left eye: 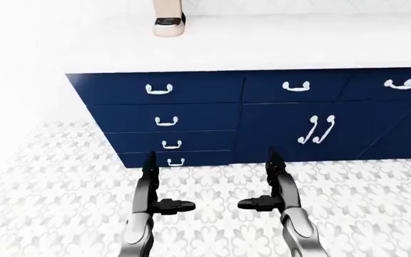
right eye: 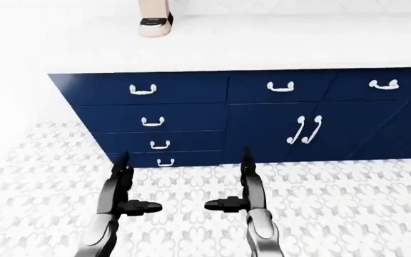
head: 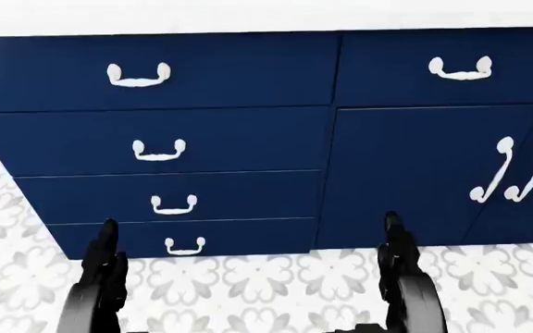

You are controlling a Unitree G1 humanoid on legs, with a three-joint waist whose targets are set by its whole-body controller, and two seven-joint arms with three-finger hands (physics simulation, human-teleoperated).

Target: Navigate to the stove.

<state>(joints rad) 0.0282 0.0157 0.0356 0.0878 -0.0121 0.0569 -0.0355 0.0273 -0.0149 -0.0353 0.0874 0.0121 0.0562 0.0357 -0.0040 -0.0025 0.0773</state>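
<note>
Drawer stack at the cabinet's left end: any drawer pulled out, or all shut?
All shut: the four drawer fronts sit flush in one plane, seams thin and even.

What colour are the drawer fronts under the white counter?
Dark navy blue drawer fronts with white handles, clearest in the head view.

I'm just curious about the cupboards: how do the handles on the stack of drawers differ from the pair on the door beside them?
The drawer handles lie level, one centred per drawer, four stacked in a column. The door handles are longer, run up and down, and sit as a close pair. In these views the door handles look slanted; the drawer handles do not. Both kinds are pale curved pulls on dark blue fronts.
</note>
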